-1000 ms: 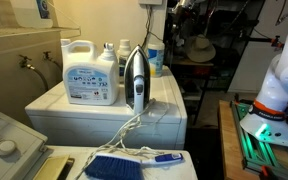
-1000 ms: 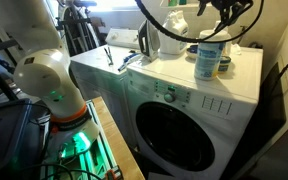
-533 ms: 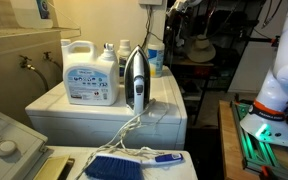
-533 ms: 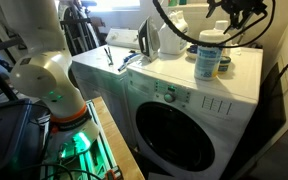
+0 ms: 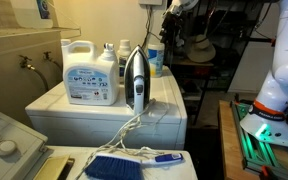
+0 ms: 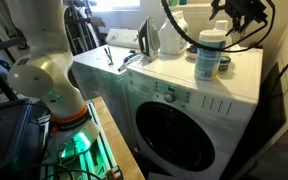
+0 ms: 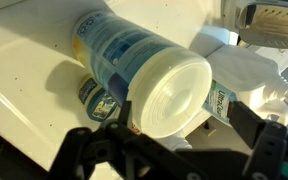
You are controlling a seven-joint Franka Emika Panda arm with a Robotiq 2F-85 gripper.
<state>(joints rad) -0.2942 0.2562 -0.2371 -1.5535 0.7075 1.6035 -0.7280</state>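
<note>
A blue-and-white wipes canister with a white lid (image 7: 169, 92) stands on the white washer top (image 7: 24, 60), and it shows in both exterior views (image 5: 155, 60) (image 6: 210, 55). My gripper (image 7: 174, 125) (image 5: 172, 8) (image 6: 240, 10) is open and hangs above the lid with a black finger on each side, not touching it. The exterior views show it a little above the canister. A small blue-labelled tub (image 7: 97, 98) and a white bottle (image 7: 246, 72) stand right beside the canister.
An upright iron (image 5: 134, 80) (image 6: 149, 38) stands mid-washer, its cord trailing off the front. A large white detergent jug (image 5: 91, 72) stands behind it. A blue brush (image 5: 119, 166) lies on a lower surface. The washer's door (image 6: 179, 135) faces the arm's base.
The gripper has shifted sideways above the washer toward the wipes canister. Nothing on the washer has moved.
</note>
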